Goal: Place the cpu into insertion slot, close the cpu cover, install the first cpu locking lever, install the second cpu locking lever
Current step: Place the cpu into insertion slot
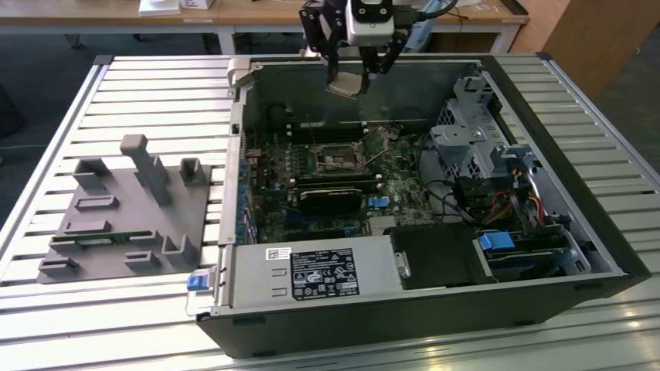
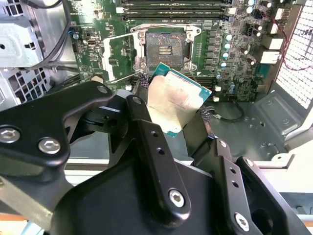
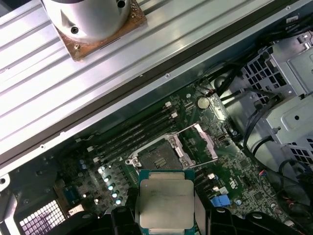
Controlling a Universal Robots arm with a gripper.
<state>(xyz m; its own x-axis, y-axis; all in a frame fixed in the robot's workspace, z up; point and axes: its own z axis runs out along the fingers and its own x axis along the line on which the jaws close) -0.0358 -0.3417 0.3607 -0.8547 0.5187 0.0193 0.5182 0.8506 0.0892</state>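
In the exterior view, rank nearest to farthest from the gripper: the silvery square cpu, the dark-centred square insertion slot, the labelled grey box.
1. The cpu, held in the gripper.
2. The insertion slot, on the green board.
3. The labelled grey box, at the case's edge.

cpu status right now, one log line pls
gripper: shut on cpu | cpu: tilted, held clear of slot, not seated | insertion slot: empty | cpu cover: swung open

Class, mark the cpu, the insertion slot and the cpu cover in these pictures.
cpu (image 3: pixel 164 203): first wrist view, on its silvery top.
insertion slot (image 3: pixel 157 157): first wrist view, on its dark centre.
cpu cover (image 3: pixel 206 141): first wrist view, on the open frame's side rail.
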